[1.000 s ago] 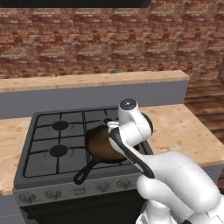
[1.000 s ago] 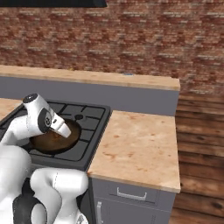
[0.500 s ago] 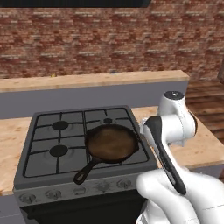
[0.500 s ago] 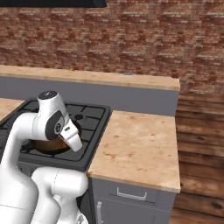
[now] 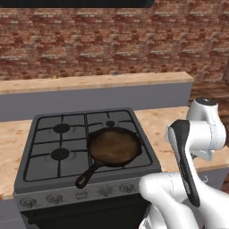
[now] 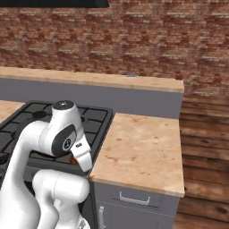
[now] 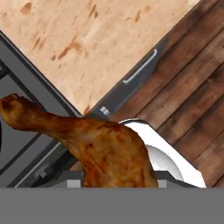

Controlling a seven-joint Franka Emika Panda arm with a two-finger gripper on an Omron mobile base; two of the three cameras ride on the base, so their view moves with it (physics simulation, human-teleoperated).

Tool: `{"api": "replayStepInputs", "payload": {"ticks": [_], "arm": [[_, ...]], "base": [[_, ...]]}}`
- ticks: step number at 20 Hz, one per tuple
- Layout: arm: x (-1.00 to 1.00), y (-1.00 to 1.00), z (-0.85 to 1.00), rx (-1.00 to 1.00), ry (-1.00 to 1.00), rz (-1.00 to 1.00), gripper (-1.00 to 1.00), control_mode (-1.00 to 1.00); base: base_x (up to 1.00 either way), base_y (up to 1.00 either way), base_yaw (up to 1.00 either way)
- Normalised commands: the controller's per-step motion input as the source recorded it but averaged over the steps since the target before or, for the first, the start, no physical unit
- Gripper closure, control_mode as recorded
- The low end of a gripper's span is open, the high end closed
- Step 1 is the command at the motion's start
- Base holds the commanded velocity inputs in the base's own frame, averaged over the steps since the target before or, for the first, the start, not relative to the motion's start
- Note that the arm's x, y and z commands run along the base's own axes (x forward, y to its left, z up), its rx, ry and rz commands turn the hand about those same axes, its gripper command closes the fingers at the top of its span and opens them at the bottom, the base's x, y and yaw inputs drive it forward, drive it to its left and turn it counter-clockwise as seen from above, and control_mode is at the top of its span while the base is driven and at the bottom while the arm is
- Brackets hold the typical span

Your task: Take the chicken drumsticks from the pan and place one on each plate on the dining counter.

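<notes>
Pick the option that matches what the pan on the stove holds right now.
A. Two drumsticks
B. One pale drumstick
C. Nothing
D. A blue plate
C: in the left base view the pan on the stove shows a bare brownish inside, while the hand view shows an orange-brown drumstick close against the camera, above the worktop edge and the floor.
</notes>
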Motion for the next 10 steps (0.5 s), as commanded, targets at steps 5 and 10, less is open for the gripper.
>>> {"api": "replayStepInputs", "payload": {"ticks": [5, 10], "arm": [[-0.24, -0.2, 0.0, 0.0, 0.0, -0.09, 1.0, 1.0], [0.0, 0.0, 0.0, 0.0, 0.0, 0.0, 1.0, 1.0]], "base": [[-0.1, -0.08, -0.03], [-0.64, -0.71, -0.14]]}}
